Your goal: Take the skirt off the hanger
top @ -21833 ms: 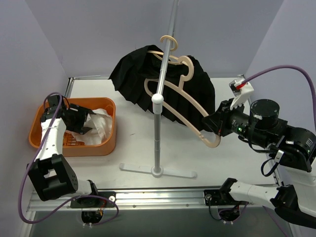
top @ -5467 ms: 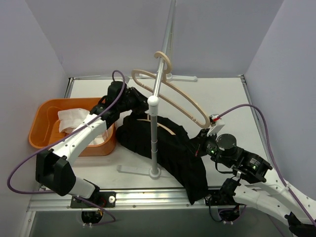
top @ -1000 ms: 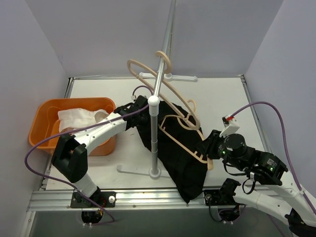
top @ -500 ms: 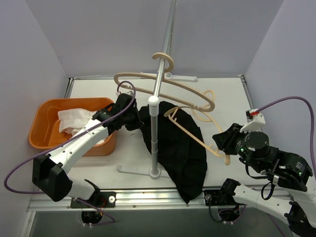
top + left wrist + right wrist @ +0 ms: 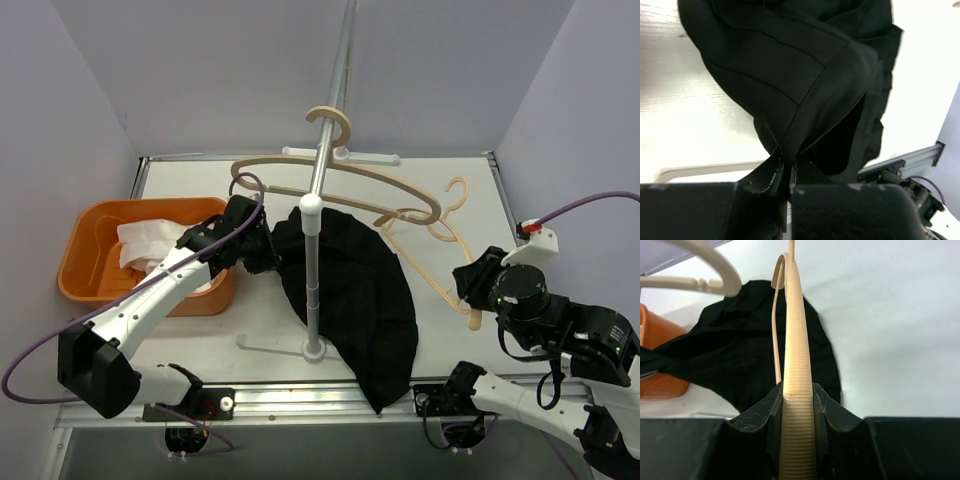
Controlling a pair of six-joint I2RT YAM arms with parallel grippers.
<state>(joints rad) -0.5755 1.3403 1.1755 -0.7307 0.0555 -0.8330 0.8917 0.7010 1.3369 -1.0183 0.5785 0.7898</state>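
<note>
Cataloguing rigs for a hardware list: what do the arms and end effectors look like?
Both arms, left arm and right arm, have white links and chunky black joint housings. A purple cable loops along each; the right one ends at a red-and-white plug. The left end effector and right end effector are matte black.

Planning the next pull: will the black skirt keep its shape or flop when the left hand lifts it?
Likely floppy: the skirt sags in folds where the left hand pinches its edge. Probably light: that small pinch holds the edge up. It may snag, lying over the base of the stand.
</note>
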